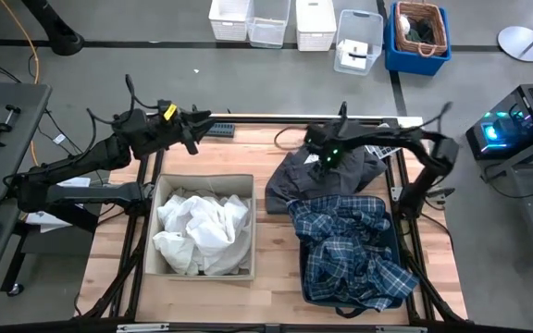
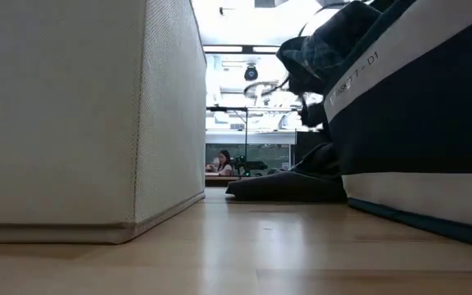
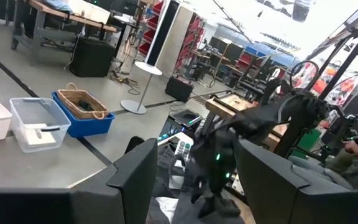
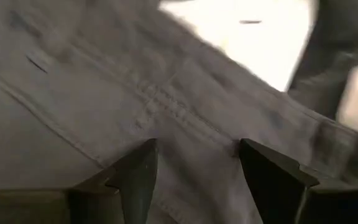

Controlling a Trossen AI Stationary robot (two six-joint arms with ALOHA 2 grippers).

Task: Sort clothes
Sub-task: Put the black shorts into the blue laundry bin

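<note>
Right gripper [image 1: 327, 159] is hovering with fingers apart over one dark grey garment [image 1: 296, 176] at the table's far edge — one plaid shirt [image 1: 350, 248] filling the navy bin [image 1: 398, 242], one white garment [image 1: 202, 227] in the beige bin [image 1: 246, 185]; left gripper [image 1: 195, 125] is waiting open, well apart.

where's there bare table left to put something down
Bare wood: the strip between the beige bin and the navy bin, and the far edge beyond the beige bin. Crowded: the dark grey garment under the right hand, open above it.

white garment [image 1: 202, 231], blue-and-white plaid shirt [image 1: 350, 245], dark grey garment [image 1: 294, 176]
</note>
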